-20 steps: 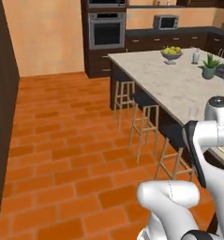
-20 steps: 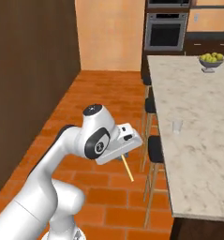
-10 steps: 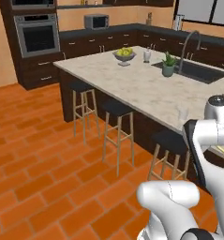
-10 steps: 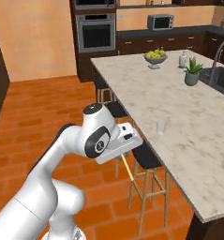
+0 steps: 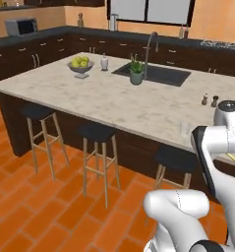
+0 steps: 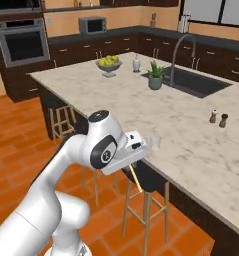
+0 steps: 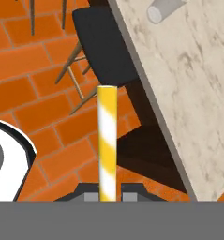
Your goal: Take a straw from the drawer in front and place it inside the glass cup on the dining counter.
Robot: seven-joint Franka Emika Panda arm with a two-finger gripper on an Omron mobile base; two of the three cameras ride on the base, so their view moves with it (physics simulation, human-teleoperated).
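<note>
**Q:** What room is this?

**A:** A rendered kitchen: orange brick floor, dark cabinets, and a long island (image 6: 201, 145) with a pale marble top. Black stools (image 5: 97, 133) stand along its near side. On the top are a fruit bowl (image 5: 80, 66), a potted plant (image 6: 155, 76), a sink (image 6: 193, 82) and two small shakers (image 6: 218, 118).

**Q:** Where is the straw?

**A:** In my claw (image 6: 133, 161). My two fingers are closed on the straw (image 7: 107, 140), pinching it at one end, so most of its length sticks out past the tips. I judge the end grip leaves the free end to go into the cup first.

**Q:** Which way does it point?

**A:** In the right base view the straw slants down and slightly right from my hand toward the floor, beside the island's edge. In the hand view its long axis runs straight along my fingers, yellow with white stripes, over a stool seat.

**Q:** And the cup?

**A:** The cup (image 6: 155, 143) stands upright near the island's near edge, just beside my hand in the right base view. The straw is out beside the island's edge, not yet in the cup.
</note>
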